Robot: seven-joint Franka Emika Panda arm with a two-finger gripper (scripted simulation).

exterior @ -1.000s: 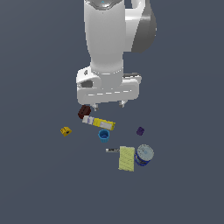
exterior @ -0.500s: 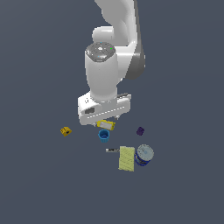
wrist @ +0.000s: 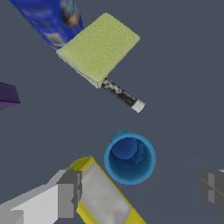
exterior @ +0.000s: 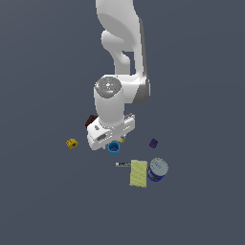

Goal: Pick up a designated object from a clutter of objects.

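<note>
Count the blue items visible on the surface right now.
2: the blue cup just below the gripper, and the blue-and-white can toward the exterior view's right, beside the pale yellow pad. The arm may hide others.

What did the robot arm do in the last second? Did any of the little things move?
The arm swung down, bringing its gripper closer to the blue cup but not yet around it, fingers open. It hasn't grabbed anything yet. The yellow-and-white box is now mostly hidden behind the hand in the exterior view. The yellow block, purple cube, pale yellow pad and blue-white can stayed put.
</note>
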